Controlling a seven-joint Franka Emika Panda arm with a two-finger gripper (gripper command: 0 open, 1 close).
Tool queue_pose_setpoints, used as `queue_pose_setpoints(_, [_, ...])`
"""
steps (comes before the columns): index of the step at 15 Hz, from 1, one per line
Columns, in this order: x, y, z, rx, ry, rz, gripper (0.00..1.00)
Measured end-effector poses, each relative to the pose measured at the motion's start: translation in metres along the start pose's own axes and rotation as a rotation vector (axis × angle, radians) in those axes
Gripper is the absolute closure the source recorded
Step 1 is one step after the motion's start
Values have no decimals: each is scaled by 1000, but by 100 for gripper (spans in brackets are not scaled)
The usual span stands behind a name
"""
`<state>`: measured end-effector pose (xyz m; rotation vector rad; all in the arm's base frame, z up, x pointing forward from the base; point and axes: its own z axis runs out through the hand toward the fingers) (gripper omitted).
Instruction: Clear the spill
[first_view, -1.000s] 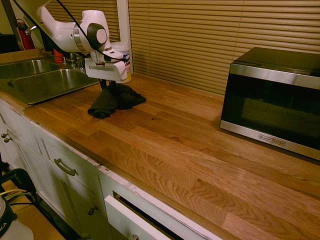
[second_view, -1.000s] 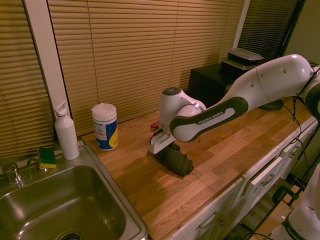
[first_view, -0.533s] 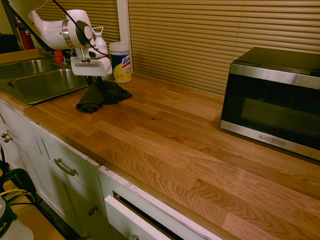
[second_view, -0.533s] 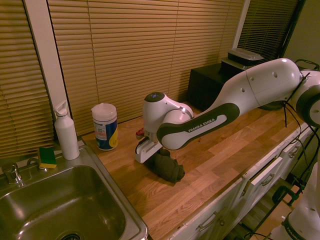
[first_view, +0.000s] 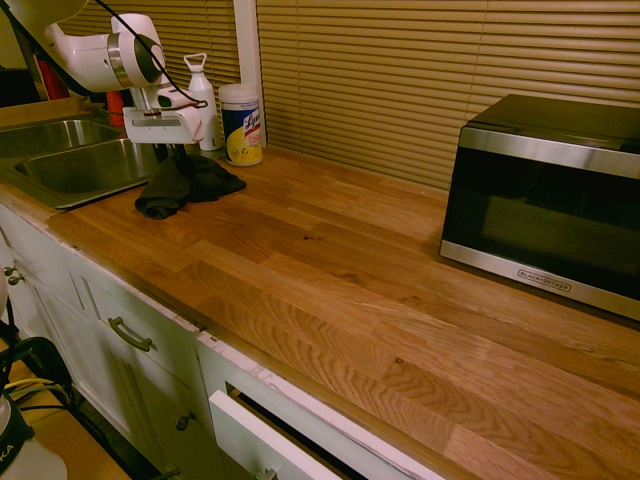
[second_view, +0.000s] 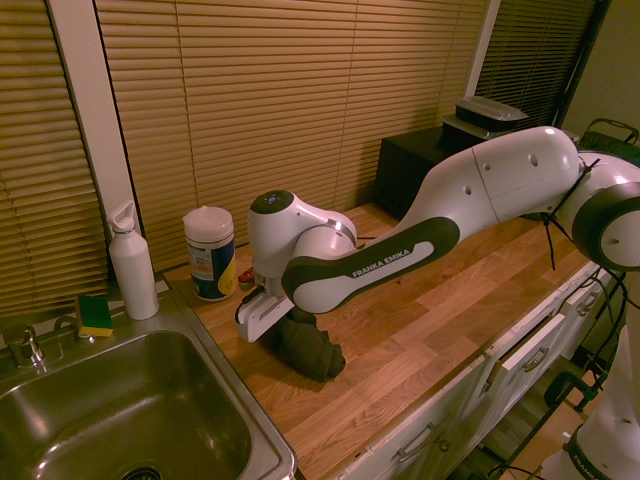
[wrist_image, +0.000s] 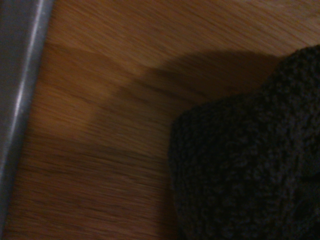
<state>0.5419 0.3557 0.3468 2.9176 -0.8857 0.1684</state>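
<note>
By the sink (first_view: 70, 165) at the left, the tool (first_view: 172, 148) points straight down, clamped tight on a dark cloth (first_view: 185, 183) whose lower folds lie bunched on the wooden counter (first_view: 330, 270). Behind it stand a white bottle (first_view: 201, 98) and a wipes canister (first_view: 240, 123), and a microwave (first_view: 545, 200) sits far right. A few tiny dark knots in the wood (first_view: 306, 238) show mid-counter, well apart from the cloth.

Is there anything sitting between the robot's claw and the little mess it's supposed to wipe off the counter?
Only the dark cloth. The gripper is shut on it, and it lies bunched on the wooden counter beside the sink. The spill itself is too small to make out, and whether any lies under the cloth cannot be told.
</note>
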Motion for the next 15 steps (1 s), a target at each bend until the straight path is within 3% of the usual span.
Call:
queue_pose_setpoints(8, [-8, -11, -16, 17, 13, -12, 0])
queue_pose_setpoints(15, [-29, -8, -76, 59, 75, -6, 0])
